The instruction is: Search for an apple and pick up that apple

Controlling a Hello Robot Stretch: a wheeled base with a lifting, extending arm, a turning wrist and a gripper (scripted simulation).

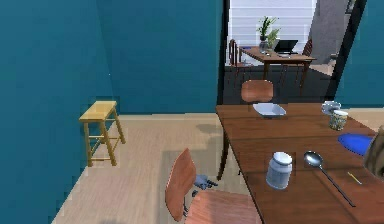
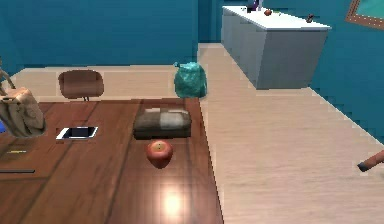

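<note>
**Dining table and surroundings, near to far.**

Arm side view: a glossy brown wooden table (image 2: 90,185) carries 1 apple (image 2: 159,151), red and round, lying near the table's right edge. A darker hollow on its top suggests the stem end faces up. Being nearly spherical, it shows no clear long axis. Just beyond it lies a grey-green padded block (image 2: 162,122). Left of that are a flat white phone (image 2: 77,132) and a tan bag (image 2: 20,112), which is cut off by the picture's edge. Farther out stand a rounded brown chair back (image 2: 81,84), a crumpled teal bag (image 2: 190,79) on pale plank floor, and a grey counter (image 2: 275,48) whose top items are too small to name.

Forward view: a white jar (image 1: 280,170), a metal spoon (image 1: 322,168), a shallow bowl (image 1: 269,109) and, by the teal wall, a yellow wooden stool (image 1: 101,128).

The gripper's state cannot be told.
</note>
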